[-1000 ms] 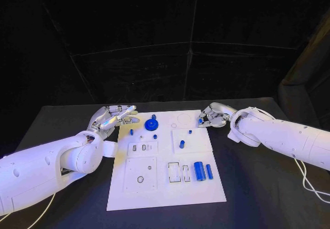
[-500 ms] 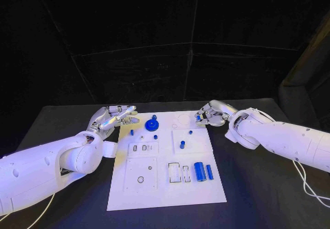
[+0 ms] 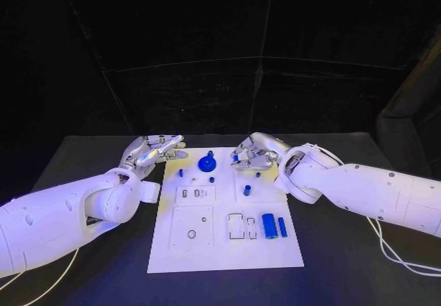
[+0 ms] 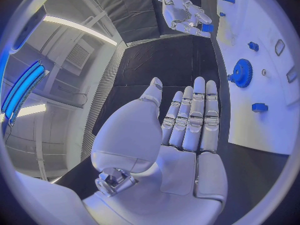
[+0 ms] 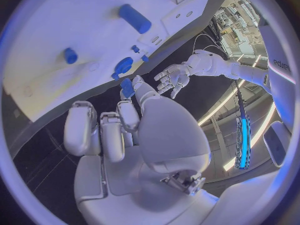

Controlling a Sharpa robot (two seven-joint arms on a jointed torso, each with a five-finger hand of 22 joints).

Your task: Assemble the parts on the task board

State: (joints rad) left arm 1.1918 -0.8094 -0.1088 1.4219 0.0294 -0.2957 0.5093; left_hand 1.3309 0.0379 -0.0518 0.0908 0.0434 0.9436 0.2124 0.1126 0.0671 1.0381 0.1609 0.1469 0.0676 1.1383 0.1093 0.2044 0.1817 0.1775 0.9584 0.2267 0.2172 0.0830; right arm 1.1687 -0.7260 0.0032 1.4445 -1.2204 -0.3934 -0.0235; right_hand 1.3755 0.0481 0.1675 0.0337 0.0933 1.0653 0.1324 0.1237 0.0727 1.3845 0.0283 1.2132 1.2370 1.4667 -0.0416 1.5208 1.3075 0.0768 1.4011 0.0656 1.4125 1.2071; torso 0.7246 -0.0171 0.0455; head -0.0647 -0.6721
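Note:
The white task board (image 3: 211,252) lies in the middle of the black table. My right hand (image 3: 253,153) hovers over the board's far edge and pinches a small blue part (image 5: 127,87) between thumb and a finger. A blue gear (image 3: 208,164) stands just to the left of that hand. My left hand (image 3: 154,150) hangs open beside the board's far left corner, fingers spread, holding nothing. Small blue pegs (image 3: 247,189) stand on the board's far half. Two blue cylinders (image 3: 268,225) lie at its right side.
Several pale slots and recesses (image 3: 237,226) mark the board's near half. Black table (image 3: 349,255) surrounds the board on both sides. A white cable (image 3: 390,252) runs along the table under my right arm.
My right hand has moved left, from the board's far right corner to over its far edge near the gear, still pinching the small blue part. The left hand has barely moved.

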